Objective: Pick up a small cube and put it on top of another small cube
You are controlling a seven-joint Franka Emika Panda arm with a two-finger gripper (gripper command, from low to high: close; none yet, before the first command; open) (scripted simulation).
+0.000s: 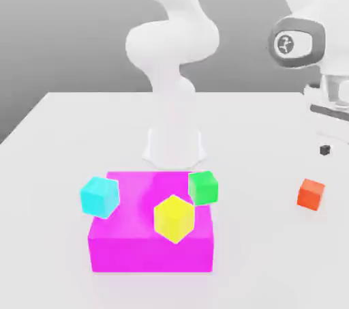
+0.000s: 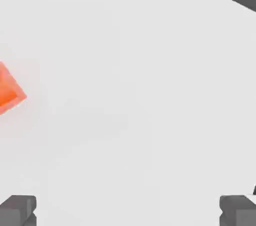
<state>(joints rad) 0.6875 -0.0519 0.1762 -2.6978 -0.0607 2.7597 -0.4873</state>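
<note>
Red-orange small cube [image 2: 9, 91] lies beside open end effector [image 2: 128, 210].

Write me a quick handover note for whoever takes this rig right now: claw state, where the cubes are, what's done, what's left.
Claw: open, empty, above bare white table.
Small red-orange cube: on the table at the exterior view's right, untouched; seen off to the side of the fingers in the hand view.
Green cube, yellow cube and cyan cube: at the magenta block.
Done: nothing grasped.
Left: centre over the red-orange cube, grasp, lift, stack on another cube.

Cyan cube [image 1: 99, 196] on left edge of magenta block [image 1: 150, 246], seemingly touching.
</note>
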